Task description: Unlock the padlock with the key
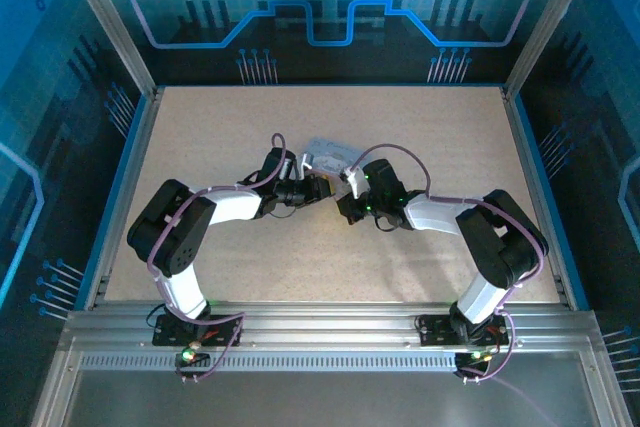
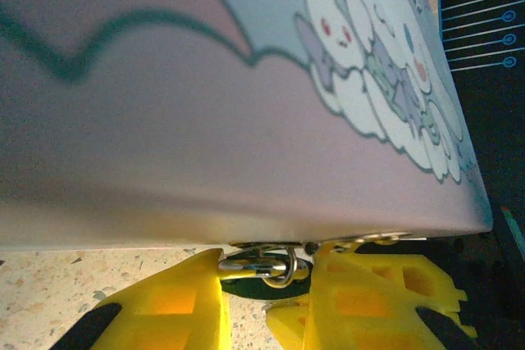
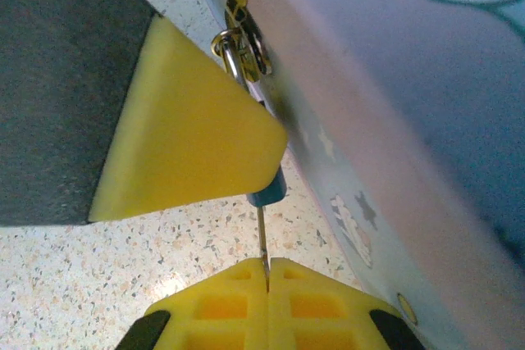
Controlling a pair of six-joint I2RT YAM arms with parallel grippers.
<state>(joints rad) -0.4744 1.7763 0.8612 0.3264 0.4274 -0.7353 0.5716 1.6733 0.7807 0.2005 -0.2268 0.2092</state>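
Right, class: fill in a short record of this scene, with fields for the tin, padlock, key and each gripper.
tin: lilac-grey tin with a cartoon lid, lying on the speckled table
padlock: padlock with a silvery shackle, hung from the hasp on the tin
key: thin metal sliver, tip pointing up at the padlock's underside
left gripper: closed around the padlock
right gripper: shut on the key

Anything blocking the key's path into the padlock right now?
Nothing visible. The key, pinched by the right gripper, runs straight to the padlock end poking out beneath a finger of the left gripper; the tin sits alongside.
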